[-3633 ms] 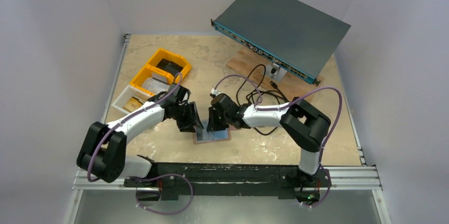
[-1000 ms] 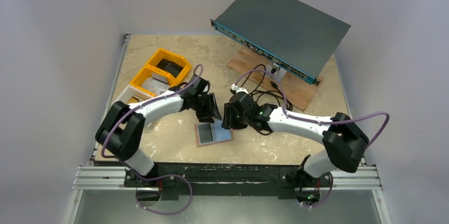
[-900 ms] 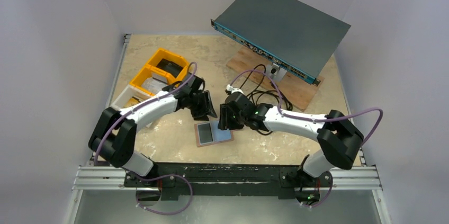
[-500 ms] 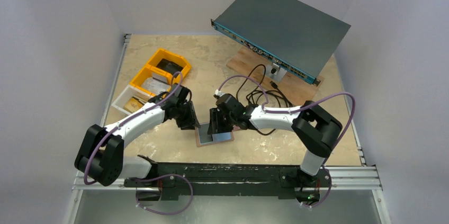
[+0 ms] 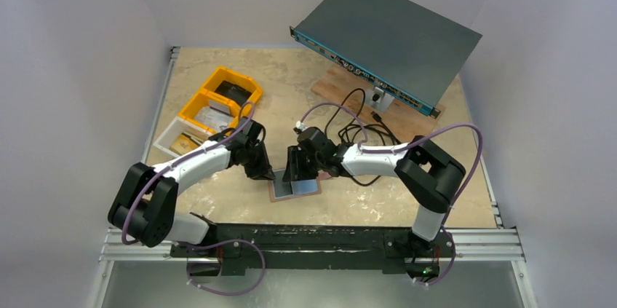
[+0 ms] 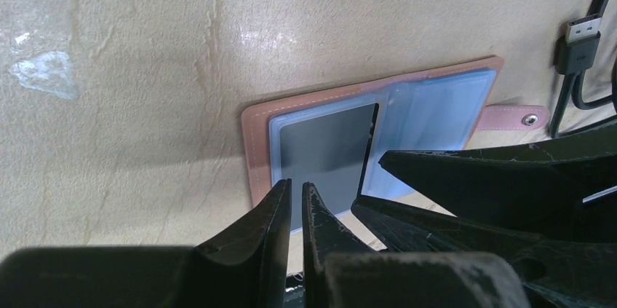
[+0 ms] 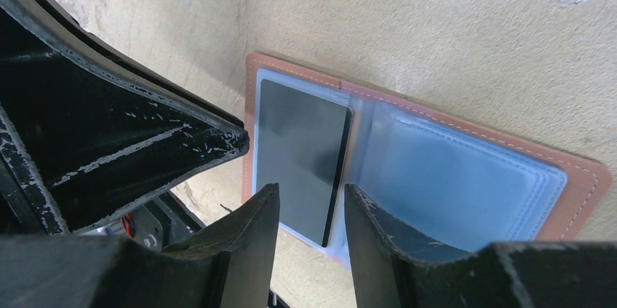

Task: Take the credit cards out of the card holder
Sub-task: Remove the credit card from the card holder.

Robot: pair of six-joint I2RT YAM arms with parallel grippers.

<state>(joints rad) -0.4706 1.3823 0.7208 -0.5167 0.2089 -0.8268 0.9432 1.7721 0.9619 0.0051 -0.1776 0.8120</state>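
Observation:
The card holder (image 5: 276,192) lies open and flat on the table; its tan-pink leather rim shows in the left wrist view (image 6: 255,148) and the right wrist view (image 7: 582,184). A dark card (image 6: 324,155) sits in its left pocket, also seen in the right wrist view (image 7: 298,140). The right side shows pale blue-grey sleeves (image 7: 451,177). My left gripper (image 6: 295,188) is shut, its tips over the dark card's near edge, nothing visibly between them. My right gripper (image 7: 309,191) is open, straddling the dark card's inner edge. Both grippers meet over the holder, the left (image 5: 265,172) and the right (image 5: 295,173).
Yellow bins (image 5: 231,89) and a white tray (image 5: 171,137) stand at the back left. A grey rack unit (image 5: 385,38) rests tilted on a wooden board (image 5: 407,115) at the back right. Black cables (image 5: 360,129) lie behind the holder; a USB plug (image 6: 582,38) lies by its snap tab (image 6: 520,117).
Both grippers have moved only a little and are still just over the holder. The holder and its dark card lie as before.

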